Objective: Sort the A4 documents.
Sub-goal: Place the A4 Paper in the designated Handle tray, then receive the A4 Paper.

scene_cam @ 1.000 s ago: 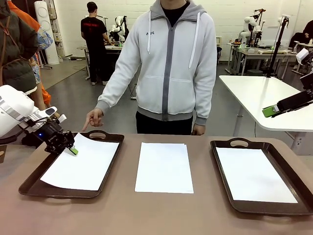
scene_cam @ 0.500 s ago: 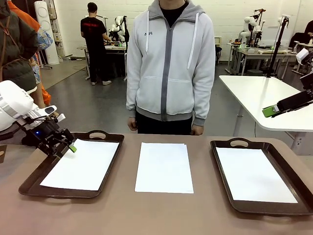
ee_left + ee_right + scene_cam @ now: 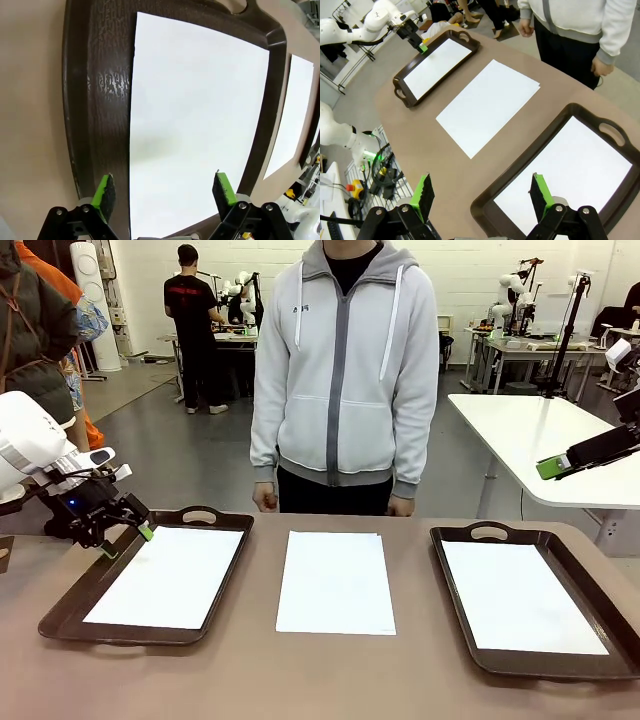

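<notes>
Two green-padded fingers of the left gripper (image 3: 127, 541) are spread wide, with nothing between them. The gripper is held just above the far left rim of the left tray (image 3: 60, 615). In the left wrist view its pads (image 3: 105, 192) are seen apart over that tray, clear of the paper. One A4 document (image 3: 165, 575) lies flat on the left tray's floor, slightly askew.

The right gripper (image 3: 482, 194) is likewise released and empty. It is held high over the table (image 3: 300, 680), to the right of the right tray (image 3: 455, 640). A second white sheet (image 3: 520, 595) lies flat in the right tray.

Between the two trays, more white paper (image 3: 335, 580) rests on the bare tabletop. Whether it is one sheet or several cannot be told.

At the far edge a person in a grey zipped hoodie (image 3: 345, 370) is standing, with both hands hanging by the sides.
</notes>
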You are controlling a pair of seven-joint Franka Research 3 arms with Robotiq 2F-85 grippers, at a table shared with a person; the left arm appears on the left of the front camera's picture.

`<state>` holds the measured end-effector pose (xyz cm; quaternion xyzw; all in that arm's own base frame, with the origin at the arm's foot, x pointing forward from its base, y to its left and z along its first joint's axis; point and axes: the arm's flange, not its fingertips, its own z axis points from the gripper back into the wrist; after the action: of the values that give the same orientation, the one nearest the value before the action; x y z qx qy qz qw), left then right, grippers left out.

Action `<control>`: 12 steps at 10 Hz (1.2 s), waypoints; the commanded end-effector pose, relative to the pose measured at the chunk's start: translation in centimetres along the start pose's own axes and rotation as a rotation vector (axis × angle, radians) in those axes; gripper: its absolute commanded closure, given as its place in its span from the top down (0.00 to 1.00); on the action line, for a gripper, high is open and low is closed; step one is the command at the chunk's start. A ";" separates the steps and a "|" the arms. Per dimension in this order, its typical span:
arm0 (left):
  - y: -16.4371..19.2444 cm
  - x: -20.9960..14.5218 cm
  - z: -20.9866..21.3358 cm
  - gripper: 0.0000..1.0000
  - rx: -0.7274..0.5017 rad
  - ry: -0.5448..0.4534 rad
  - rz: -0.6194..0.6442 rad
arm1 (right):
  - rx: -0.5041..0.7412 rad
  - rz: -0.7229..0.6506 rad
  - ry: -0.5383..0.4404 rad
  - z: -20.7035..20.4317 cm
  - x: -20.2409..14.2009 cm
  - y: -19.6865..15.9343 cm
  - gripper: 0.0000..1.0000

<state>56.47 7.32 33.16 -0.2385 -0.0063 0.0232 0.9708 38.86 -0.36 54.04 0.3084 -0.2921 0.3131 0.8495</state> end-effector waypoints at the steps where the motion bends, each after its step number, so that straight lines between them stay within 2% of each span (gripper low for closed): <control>1: -0.8 0.0 0.5 1.00 -0.055 -0.043 0.022 | 0.003 0.006 0.001 -0.1 0.0 0.1 1.00; 2: 0.0 0.0 0.0 1.00 0.000 0.000 0.000 | 0.003 0.006 0.001 -0.1 0.0 0.1 1.00; 12: 0.0 0.0 0.0 1.00 0.000 0.000 0.000 | 0.003 0.006 0.001 -0.1 0.0 0.1 1.00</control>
<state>56.51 7.13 33.14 -0.2444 -0.0079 0.0267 0.9693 38.86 -0.36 54.04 0.3084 -0.2921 0.3131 0.8495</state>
